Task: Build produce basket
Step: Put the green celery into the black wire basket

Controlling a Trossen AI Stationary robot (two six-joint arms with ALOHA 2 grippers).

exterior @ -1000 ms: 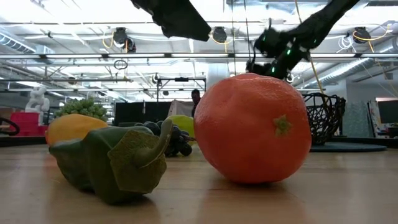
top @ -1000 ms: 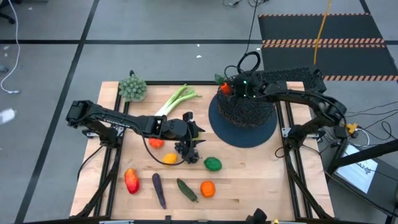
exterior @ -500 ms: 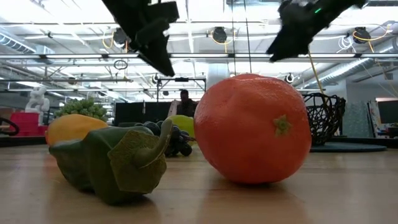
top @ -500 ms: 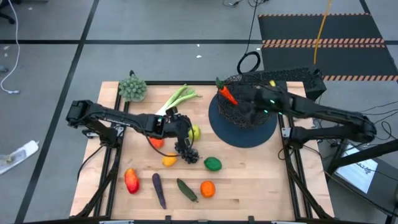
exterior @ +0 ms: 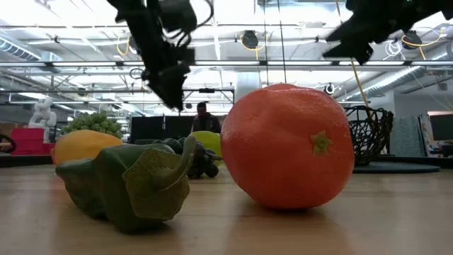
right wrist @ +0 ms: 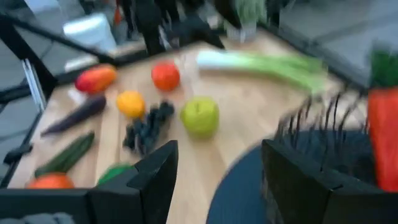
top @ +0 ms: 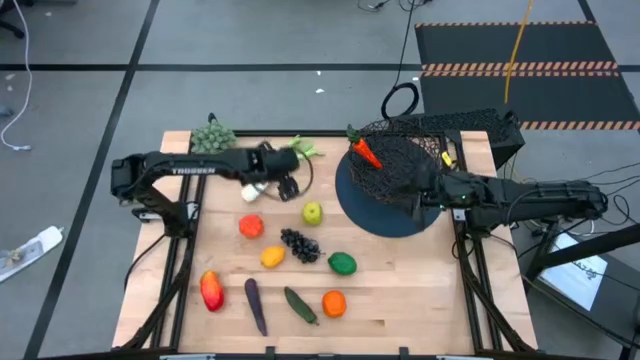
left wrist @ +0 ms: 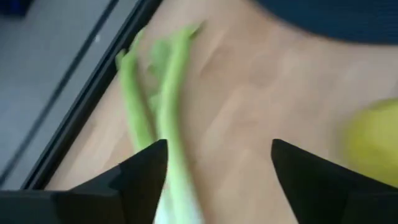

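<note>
The black wire basket (top: 400,165) stands on its round dark disc at the table's far right, with an orange carrot (top: 366,153) inside. My right gripper (top: 420,195) is open and empty, above the disc's near side. The white-green leek (top: 303,149) lies flat on the table at the far middle. My left gripper (top: 285,182) is open well above the leek's middle, and the leek (left wrist: 168,118) runs under one finger. It does not touch the leek. The other produce lies on the table: apple (top: 312,212), tomato (top: 250,226), lemon (top: 272,257), grapes (top: 300,244), lime (top: 342,263).
A red pepper (top: 211,290), eggplant (top: 256,305), cucumber (top: 300,305) and orange (top: 334,302) lie near the table's near edge. A grey-green bushy clump (top: 212,137) sits at the far left corner. A person (exterior: 205,113) shows in the room behind the table.
My left gripper has gone from above the grapes toward the table's far edge and now hangs over the leek, uncovering the apple. My right gripper has drawn back from the basket's far rim toward the near right. The carrot stays in the basket.
</note>
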